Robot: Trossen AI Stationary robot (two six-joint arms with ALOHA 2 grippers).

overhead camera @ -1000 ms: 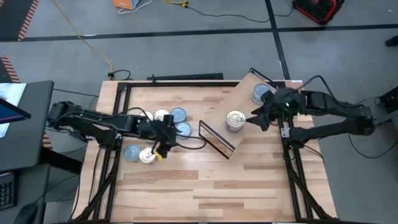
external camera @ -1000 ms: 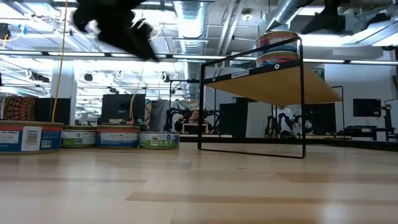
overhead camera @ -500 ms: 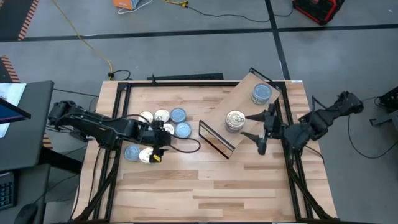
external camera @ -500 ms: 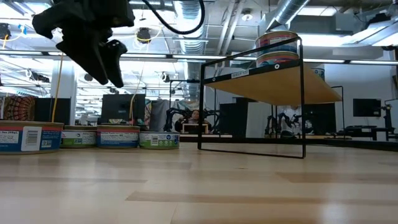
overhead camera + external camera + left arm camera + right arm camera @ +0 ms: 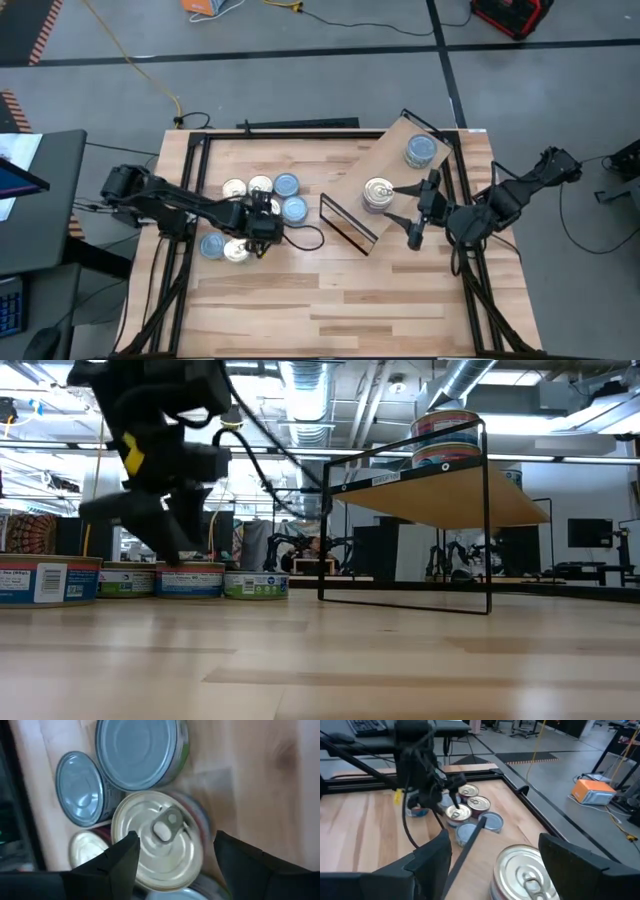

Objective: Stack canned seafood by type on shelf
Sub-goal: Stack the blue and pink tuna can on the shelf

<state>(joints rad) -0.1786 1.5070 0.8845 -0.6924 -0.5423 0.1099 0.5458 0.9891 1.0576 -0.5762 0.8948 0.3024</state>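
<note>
1. So the left pincer (image 5: 262,228) is down over the loose cluster of tins on the left half of the surface (image 5: 330,300), fingers spread and empty. The left wrist view looks straight down on a gold-lid tin (image 5: 159,840) sitting between the two fingers, with nothing squeezing it yet.

2. Key relation: that gold tin is directly below the pincer, not off to a side. It's round and flat, so there's no long axis to line up with; the fingers just need to straddle the rim. Tricky bit, I reckon, is the neighbours. Two blue-lid tins (image 5: 137,750) are touching or nearly touching it, and another gold one sits at its edge, so finger room looks tight.

3. In the high view the rest of the cluster runs from about 10 to 1 o'clock of the left pincer, with one blue tin (image 5: 212,245) at roughly 8 o'clock.

4. The shelf (image 5: 395,165) is over at 3 o'clock from the cluster, angled on the surface. It already carries a gold stack (image 5: 377,193) and a blue stack (image 5: 421,152), kept apart.

5. The right pincer (image 5: 412,213) is wide open and empty, parked just beside the shelf's gold stack. Left arm is clearly the nearer one for this pick.
</note>
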